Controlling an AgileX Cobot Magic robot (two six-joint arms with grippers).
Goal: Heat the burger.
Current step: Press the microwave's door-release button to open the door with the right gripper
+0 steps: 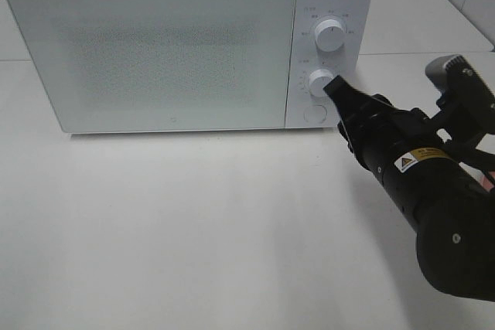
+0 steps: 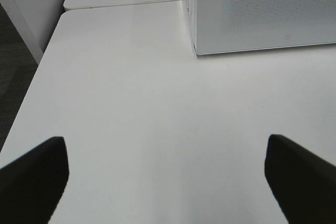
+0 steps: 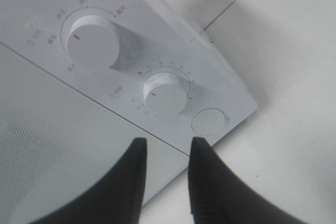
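Microwave (image 1: 155, 52): door shut, on table (image 1: 193, 229).
Right claw (image 3: 167, 142): narrowly parted, empty, near lower dial (image 3: 164, 94).
Left claw (image 2: 165, 145): spread wide.

From high up, the exterior camera looked down on the white microwave (image 1: 155, 52) and table (image 1: 193, 229). The left wrist camera faced across that table toward the microwave's corner; the right wrist camera sat close on its control panel (image 3: 173, 61), also in the high view
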